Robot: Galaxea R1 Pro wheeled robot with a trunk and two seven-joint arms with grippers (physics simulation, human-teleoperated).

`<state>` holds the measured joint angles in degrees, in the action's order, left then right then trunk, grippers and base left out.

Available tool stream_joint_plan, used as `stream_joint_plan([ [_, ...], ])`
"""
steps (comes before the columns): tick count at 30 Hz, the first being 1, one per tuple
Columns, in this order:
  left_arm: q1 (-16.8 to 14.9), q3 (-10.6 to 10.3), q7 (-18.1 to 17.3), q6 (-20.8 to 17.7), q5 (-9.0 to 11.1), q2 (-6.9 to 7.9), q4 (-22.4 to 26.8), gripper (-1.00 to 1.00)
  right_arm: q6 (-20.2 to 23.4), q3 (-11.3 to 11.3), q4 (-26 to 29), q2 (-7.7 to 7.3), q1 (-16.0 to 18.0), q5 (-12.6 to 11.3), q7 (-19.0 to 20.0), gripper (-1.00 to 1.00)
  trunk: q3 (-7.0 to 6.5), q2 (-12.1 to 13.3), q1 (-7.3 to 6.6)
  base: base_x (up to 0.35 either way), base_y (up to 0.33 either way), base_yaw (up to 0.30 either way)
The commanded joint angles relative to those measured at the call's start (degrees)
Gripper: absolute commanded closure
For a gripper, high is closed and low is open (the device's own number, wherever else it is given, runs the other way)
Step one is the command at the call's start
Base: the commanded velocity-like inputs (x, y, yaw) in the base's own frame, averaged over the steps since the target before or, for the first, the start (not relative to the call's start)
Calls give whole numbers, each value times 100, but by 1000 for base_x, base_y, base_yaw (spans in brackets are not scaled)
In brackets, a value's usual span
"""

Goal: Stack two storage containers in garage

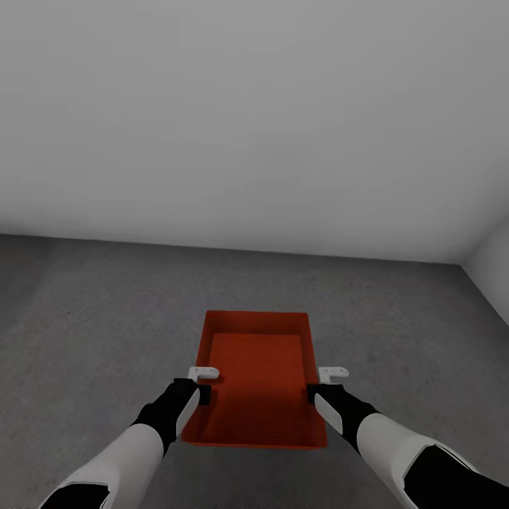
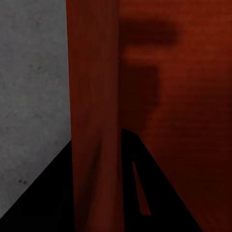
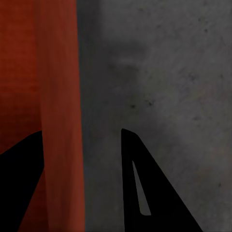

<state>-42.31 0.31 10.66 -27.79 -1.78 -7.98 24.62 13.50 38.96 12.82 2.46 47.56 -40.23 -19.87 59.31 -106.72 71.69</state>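
While the storage container point(image 1: 256, 382) runs lengthwise away from the robot over the floor point(image 1: 92, 318), the left gripper point(image 1: 203, 393) and right gripper point(image 1: 311, 393) each straddle a long wall, jaws not visibly pinched

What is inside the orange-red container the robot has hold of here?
Nothing that shows: the storage container has a bare ribbed bottom in the head view, shaded near the robot. The left tool and right tool straddle its side walls. What lies beneath it is covered.

One orange-red bin point(image 1: 258, 375), rectangular, lidless and empty, sits level and upright over the dark grey concrete floor point(image 1: 92, 332), short end toward the white wall, away from the room's corner. Whether it touches the floor is unclear.
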Motion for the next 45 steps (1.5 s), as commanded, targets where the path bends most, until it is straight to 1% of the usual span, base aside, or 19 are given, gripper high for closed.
stream_joint_plan([
  [1, 3, -4, 24, -25, 72, -81, -107, 100, 40, -192, 203, 0, 8, 191, -34, 100, 6, -2, -1, 0, 0, 0],
  [19, 3, -4, 24, -25, 72, -81, -107, 100, 48, -196, 195, -7, 8, 188, -34, 100, 332, -724, 395, 0, 0, 0],
  [45, 3, -4, 24, -25, 72, -81, -107, 100, 48, -196, 195, 0, 8, 189, -34, 100, 344, -724, 395, 0, 0, 0],
])
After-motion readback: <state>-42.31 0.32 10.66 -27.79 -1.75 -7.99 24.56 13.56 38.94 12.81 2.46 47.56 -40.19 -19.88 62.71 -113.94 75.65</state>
